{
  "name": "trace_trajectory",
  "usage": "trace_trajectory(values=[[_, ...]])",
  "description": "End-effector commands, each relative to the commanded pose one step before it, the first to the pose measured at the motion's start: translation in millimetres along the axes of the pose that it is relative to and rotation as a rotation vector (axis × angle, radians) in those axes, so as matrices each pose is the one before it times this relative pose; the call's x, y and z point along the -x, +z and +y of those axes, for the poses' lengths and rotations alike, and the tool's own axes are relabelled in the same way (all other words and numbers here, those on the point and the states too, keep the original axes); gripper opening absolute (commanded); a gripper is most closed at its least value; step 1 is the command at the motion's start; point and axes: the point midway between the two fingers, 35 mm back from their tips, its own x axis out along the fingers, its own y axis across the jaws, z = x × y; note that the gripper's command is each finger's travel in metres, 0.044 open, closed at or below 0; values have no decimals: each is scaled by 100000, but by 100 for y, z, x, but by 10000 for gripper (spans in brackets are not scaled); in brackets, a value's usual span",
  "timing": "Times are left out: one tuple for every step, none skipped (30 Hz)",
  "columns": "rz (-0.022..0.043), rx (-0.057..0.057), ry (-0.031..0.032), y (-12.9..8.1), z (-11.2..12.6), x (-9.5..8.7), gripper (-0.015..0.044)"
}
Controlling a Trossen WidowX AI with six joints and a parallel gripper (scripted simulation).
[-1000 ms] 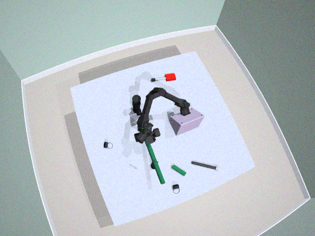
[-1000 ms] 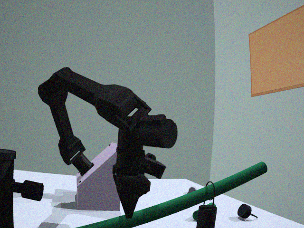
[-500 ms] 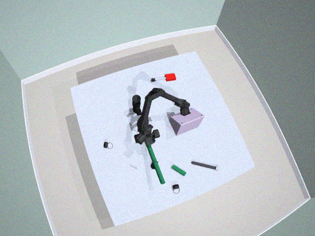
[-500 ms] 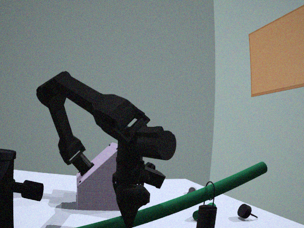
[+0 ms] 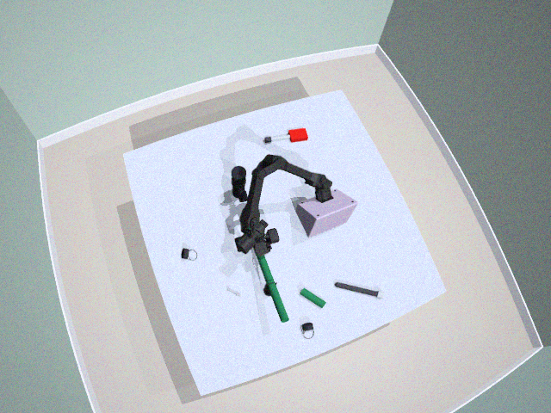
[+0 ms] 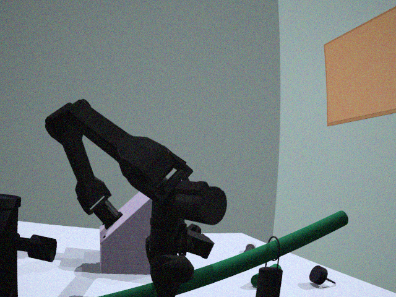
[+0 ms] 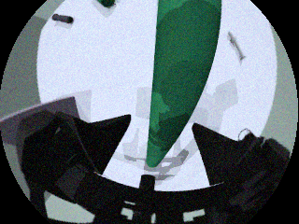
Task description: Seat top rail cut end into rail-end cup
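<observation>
The green rail point(image 5: 277, 302) point(image 6: 230, 267) point(image 7: 187, 56) passes through the wire loop of the loop cap point(image 6: 272, 237) on its short post point(image 6: 269, 283). It slants down toward the big post's side; its lower end is hidden under the arm in the top view. The big black post point(image 5: 238, 174) point(image 6: 8, 252) stands apart, with the rail-end cup point(image 5: 242, 195) point(image 6: 43, 248) sticking out from it, empty. My gripper point(image 7: 163, 122) is open, its fingers on either side of the rail, near the rail's lower end, holding nothing. Whether a finger touches the rail cannot be told.
A pink wedge block point(image 5: 333, 211) point(image 6: 126, 252) carries the arm's base. A red-handled tool point(image 5: 298, 134) lies at the back. A short green piece point(image 5: 312, 298), a dark rod point(image 5: 357, 289), two ringed caps point(image 5: 185, 254) point(image 5: 307, 327) and a pale sliver point(image 5: 232, 291) lie around.
</observation>
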Motion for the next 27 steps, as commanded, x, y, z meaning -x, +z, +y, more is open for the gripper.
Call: trace_trajectory(values=[[537,580,-374,-67,25,-714,440],[22,-1,0,-9,13,-159,440],[18,-1,0,-8,11,-127,440],[11,-1,0,-5,7,-77,440],[4,0,0,-2,2,-26,440],[-1,-1,-1,15,-19,-2,414],[0,0,0,0,0,0,387],[0,0,0,0,0,0,361],[0,0,0,0,0,0,335],[0,0,0,0,0,0,309],[0,0,0,0,0,0,282],[0,0,0,0,0,0,256],[0,0,0,0,0,0,230],[0,0,0,0,0,0,204],[0,0,0,0,0,0,177],[0,0,0,0,0,0,151],[0,0,0,0,0,0,145],[0,0,0,0,0,0,138],[0,0,0,0,0,0,131],[0,0,0,0,0,0,125],[0,0,0,0,0,0,118],[0,0,0,0,0,0,111],[0,0,0,0,0,0,105],[-7,1,1,4,-1,64,78],[-10,1,1,5,-1,93,52],[-14,2,2,7,-1,134,26],[-16,2,3,8,0,157,0]])
